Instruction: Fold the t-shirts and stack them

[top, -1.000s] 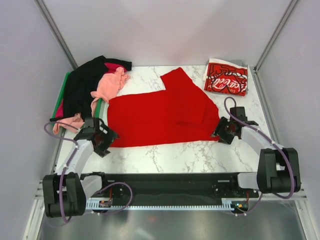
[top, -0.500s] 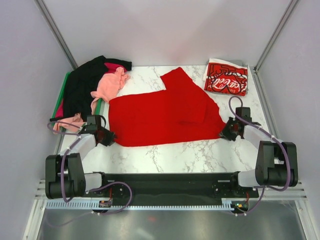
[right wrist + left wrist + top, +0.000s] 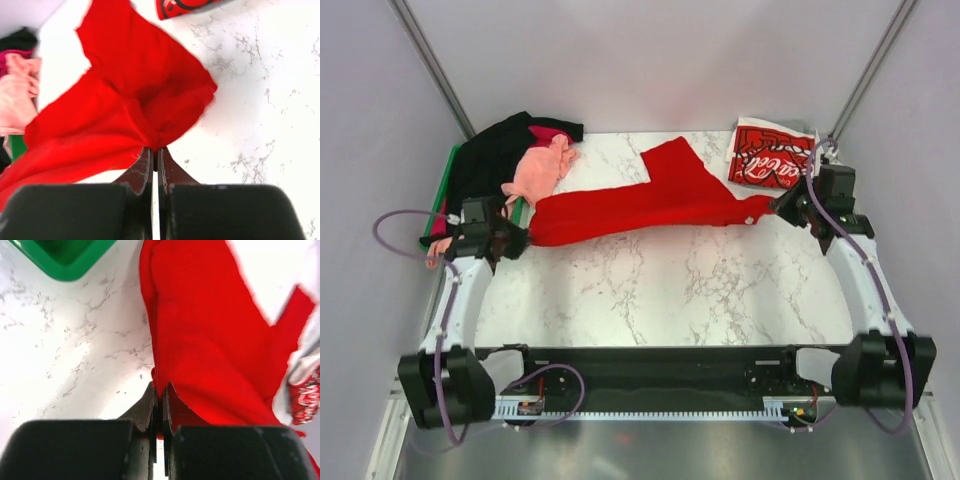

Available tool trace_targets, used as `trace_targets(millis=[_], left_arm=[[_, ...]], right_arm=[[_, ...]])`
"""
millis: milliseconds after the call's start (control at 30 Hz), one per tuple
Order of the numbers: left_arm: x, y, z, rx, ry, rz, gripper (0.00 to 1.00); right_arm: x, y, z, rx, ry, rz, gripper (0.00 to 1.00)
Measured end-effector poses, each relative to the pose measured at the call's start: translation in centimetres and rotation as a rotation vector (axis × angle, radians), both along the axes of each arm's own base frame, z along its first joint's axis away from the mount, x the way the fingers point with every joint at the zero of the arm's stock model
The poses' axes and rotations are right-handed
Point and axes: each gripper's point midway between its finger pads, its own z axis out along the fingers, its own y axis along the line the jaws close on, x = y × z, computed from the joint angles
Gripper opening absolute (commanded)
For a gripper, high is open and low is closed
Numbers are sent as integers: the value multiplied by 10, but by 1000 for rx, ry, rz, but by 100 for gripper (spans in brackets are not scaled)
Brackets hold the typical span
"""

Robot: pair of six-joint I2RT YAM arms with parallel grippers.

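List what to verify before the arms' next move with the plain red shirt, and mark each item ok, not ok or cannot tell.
1. Left gripper shut on the plain red shirt: ok.
2. Right gripper shut on its opposite corner: ok.
3. Cloth stretched between the two grips: ok.
4. Sleeve folded in: not ok, it sticks out toward the back.
5. Coca-Cola shirt clear of the right gripper: ok, a gap shows between them in the right wrist view.
6. Green tray clear of the left gripper: ok, a gap shows between them in the left wrist view.
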Motion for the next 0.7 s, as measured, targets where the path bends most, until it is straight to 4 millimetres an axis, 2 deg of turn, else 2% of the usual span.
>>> trace_targets(millis=[33, 67, 133, 167, 233, 300, 367, 400, 467, 567, 700], left_arm=[[-2, 4, 16, 10, -45, 9, 2], [-4, 6, 25, 16, -75, 15, 2], [-12, 7, 28, 19, -100, 16, 2], [-20, 4, 20, 10, -83, 11, 2], [-38, 0, -9, -7, -16, 5, 2], [-67, -5, -53, -34, 111, 6, 2], [-100, -13, -86, -72, 231, 9, 2], [-112, -17, -94, -89, 271, 14, 2], [-122, -20, -96, -108, 290, 31, 3], [-119, -21, -85, -132, 234, 56, 4], [-121, -24, -75, -151, 196, 75, 8]], right_arm=[[-4, 1, 17, -1, -52, 1, 0], [-12, 2, 25, 1, -81, 3, 0], [-29, 5, 18, 9, -89, 2, 0], [-39, 6, 2, 13, -64, 0, 0], [-67, 6, -47, 19, 58, -14, 0], [-95, 5, -91, 21, 192, -33, 0], [-125, 5, -119, 24, 299, -54, 0], [-135, 5, -123, 27, 320, -63, 0], [-143, 4, -116, 34, 304, -89, 0], [-143, 5, -94, 71, 215, -137, 0], [-150, 11, -81, 135, 177, -177, 1]])
